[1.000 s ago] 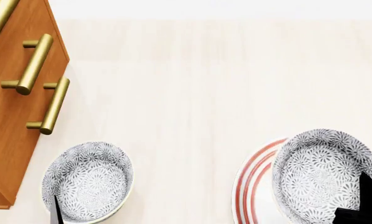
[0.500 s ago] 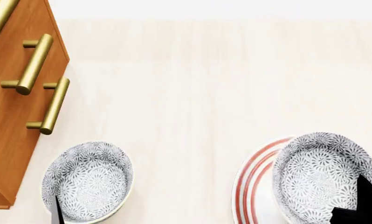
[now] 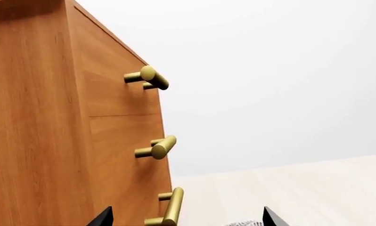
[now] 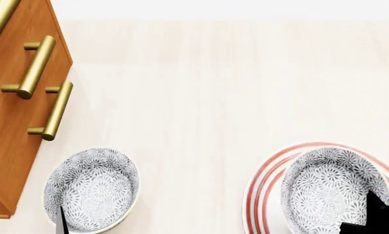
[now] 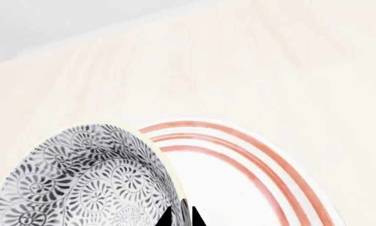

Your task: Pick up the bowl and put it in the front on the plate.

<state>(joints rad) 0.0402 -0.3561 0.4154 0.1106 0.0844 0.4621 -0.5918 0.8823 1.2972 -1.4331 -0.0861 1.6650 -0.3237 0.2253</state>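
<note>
1. The bowl point(image 4: 326, 187) sits low within the plate point(image 4: 267, 181) rings, seemingly set down.
2. The right tool point(image 5: 180, 217) pinches the bowl's rim (release and withdrawal remain).
3. The left tool point(image 3: 184, 220) is spread, idle.

The frame's bottom edge cuts off the plate point(image 4: 262, 187), both bowls' near rims and most of each gripper.
</note>
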